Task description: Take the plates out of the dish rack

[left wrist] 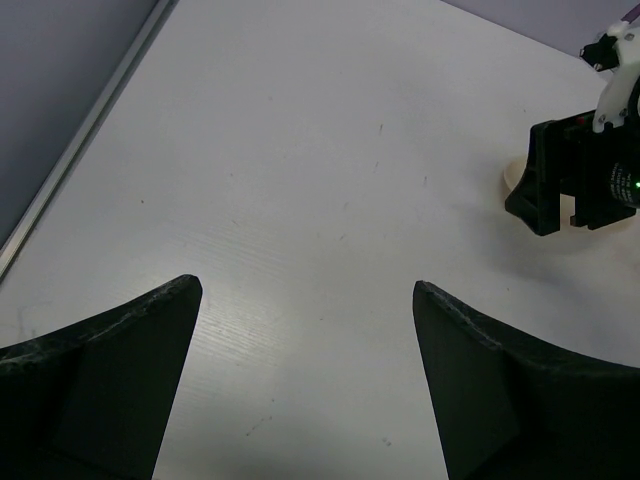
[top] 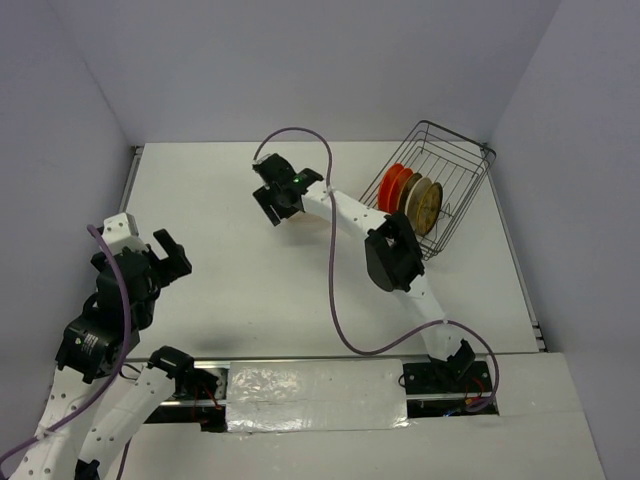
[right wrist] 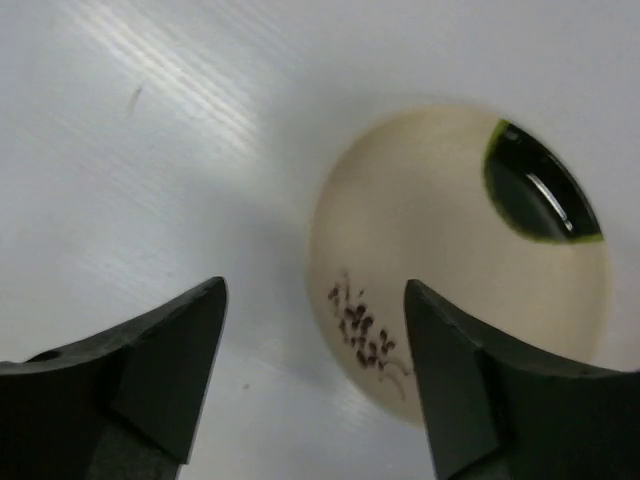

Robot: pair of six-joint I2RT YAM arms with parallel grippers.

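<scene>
The dish rack (top: pixel 468 175), a dark wire basket, stands at the back right. It holds orange-red plates (top: pixel 393 187) and a dark brown plate with yellow pattern (top: pixel 429 206), all on edge. A cream plate (right wrist: pixel 450 260) with a dark green spot and small brown marks lies flat on the table. My right gripper (right wrist: pixel 312 288) is open and empty just above the plate's left edge. In the top view this gripper (top: pixel 278 200) covers the plate. The left wrist view shows the plate's edge (left wrist: pixel 513 180) under it. My left gripper (top: pixel 165 255) is open and empty at the left, over bare table (left wrist: pixel 305 290).
A metal rail (top: pixel 128 195) runs along the table's left edge. A purple cable (top: pixel 331 260) loops over the right arm. A taped strip (top: pixel 300 395) lies between the arm bases. Grey walls close in the back and both sides.
</scene>
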